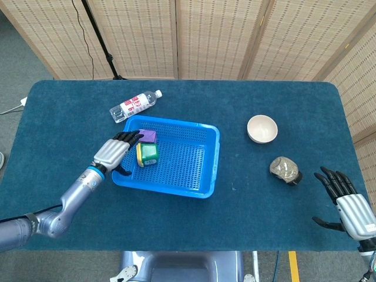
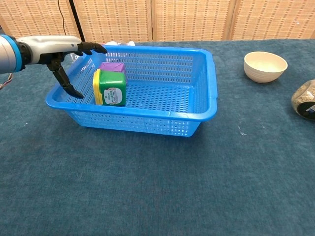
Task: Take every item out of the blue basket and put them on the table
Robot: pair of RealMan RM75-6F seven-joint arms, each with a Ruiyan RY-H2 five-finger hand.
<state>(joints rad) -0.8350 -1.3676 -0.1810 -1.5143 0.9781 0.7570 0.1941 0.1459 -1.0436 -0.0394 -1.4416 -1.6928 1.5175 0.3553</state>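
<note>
Two boxes, green [image 2: 113, 88] and purple [image 2: 112, 66], sit at the basket's [image 1: 194, 176] left end; the green one's white label is too small to read. Left hand [image 1: 115, 150] hovers spread over the rim beside them. Right hand [image 1: 346, 202], lower right, spread above the tabletop [image 1: 282, 111].

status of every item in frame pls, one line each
blue basket: upright on table, holds two items
green box: in basket, on its side
purple box: in basket, behind the green one
left hand: open, over basket's left rim
right hand: open, holds nothing
bottle: lying on its side
bowl: upright
</note>
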